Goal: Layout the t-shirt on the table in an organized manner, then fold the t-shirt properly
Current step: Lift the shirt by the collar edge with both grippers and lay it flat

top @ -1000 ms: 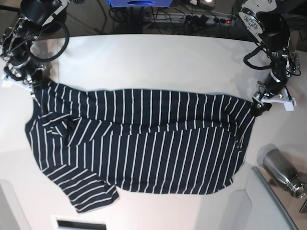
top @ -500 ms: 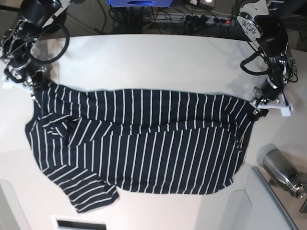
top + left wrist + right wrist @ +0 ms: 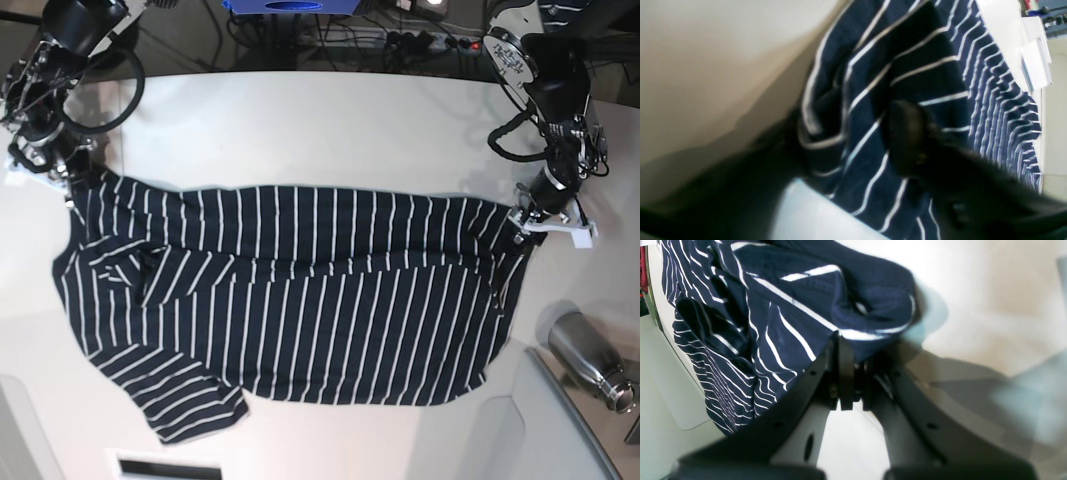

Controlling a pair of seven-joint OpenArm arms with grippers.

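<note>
While the right pincer [image 3: 853,370] grips the t-shirt [image 3: 300,300] hem, the blurred left pincer's [image 3: 528,222] state is unclear; next, spreading flat.

table's [image 3: 330,130] far half bare, bottle [image 3: 588,358] front-right

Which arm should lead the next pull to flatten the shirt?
Probably right. The right gripper is shut on the t-shirt at its corner, beside the bunched sleeve. The left gripper sits at the opposite edge, its hold unclear in the blurred wrist view.
</note>
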